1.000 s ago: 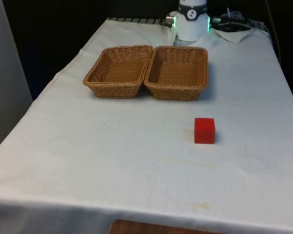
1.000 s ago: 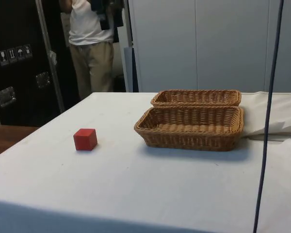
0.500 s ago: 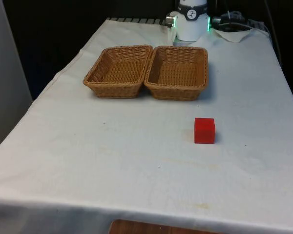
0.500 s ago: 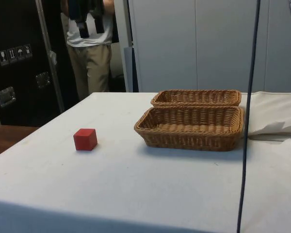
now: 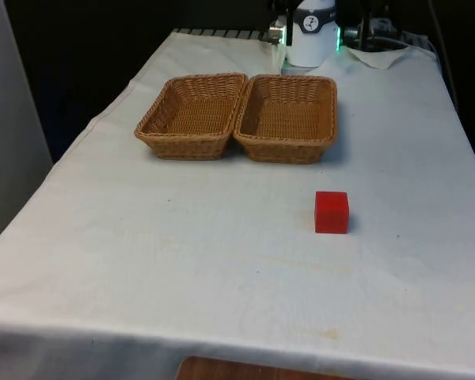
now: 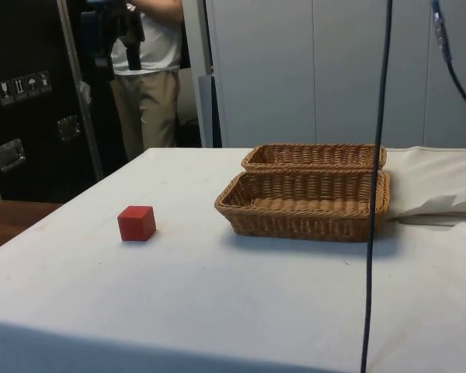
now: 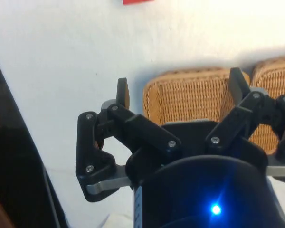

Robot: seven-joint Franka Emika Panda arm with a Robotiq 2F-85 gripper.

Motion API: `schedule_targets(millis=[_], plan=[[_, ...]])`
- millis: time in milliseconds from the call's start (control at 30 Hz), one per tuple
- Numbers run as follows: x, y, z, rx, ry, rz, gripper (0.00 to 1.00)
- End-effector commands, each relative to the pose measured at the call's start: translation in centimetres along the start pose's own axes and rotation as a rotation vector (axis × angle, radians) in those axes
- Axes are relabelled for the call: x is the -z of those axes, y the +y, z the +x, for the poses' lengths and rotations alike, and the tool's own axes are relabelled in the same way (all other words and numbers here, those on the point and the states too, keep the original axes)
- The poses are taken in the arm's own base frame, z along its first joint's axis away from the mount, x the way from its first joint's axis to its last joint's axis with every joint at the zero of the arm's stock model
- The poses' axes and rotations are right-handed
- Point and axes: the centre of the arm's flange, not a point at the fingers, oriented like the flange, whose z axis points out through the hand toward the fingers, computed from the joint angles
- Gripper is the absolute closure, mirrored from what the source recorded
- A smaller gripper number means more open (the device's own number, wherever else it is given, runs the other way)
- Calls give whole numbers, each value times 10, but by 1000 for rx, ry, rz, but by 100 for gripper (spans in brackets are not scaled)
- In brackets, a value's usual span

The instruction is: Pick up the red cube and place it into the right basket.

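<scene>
Hovering claw spread wide above table; woven wicker baskets, red cube on cloth.

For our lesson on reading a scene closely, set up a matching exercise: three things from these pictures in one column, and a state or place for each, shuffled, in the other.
Things:
1. red cube
2. gripper
3. two baskets

States or places:
A. open, high above the cloth
B. side by side, rims touching
C. alone on the white cloth, apart from the baskets

Pairs: 1-C, 2-A, 3-B
</scene>
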Motion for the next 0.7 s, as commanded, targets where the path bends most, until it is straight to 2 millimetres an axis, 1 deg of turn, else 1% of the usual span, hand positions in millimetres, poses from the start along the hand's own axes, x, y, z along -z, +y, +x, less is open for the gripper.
schedule_targets(millis=[0, 33, 67, 133, 267, 300, 333, 433, 600, 633, 667], plan=[[-3, -3, 5, -3, 11, 3, 0], [-6, -4, 7, -2, 16, 1, 0], [-4, -2, 4, 1, 9, -3, 0], [-13, -7, 10, -1, 26, -1, 0], [-23, -11, 13, 1, 37, -2, 0], [-28, -13, 14, 2, 44, -2, 0], [-26, -12, 13, 6, 33, -8, 0], [-36, -17, 16, 8, 50, -1, 0], [-52, -20, 16, 13, 55, 2, 0], [-59, -22, 15, 13, 56, 7, 0], [-58, -20, 15, 12, 46, -3, 0]])
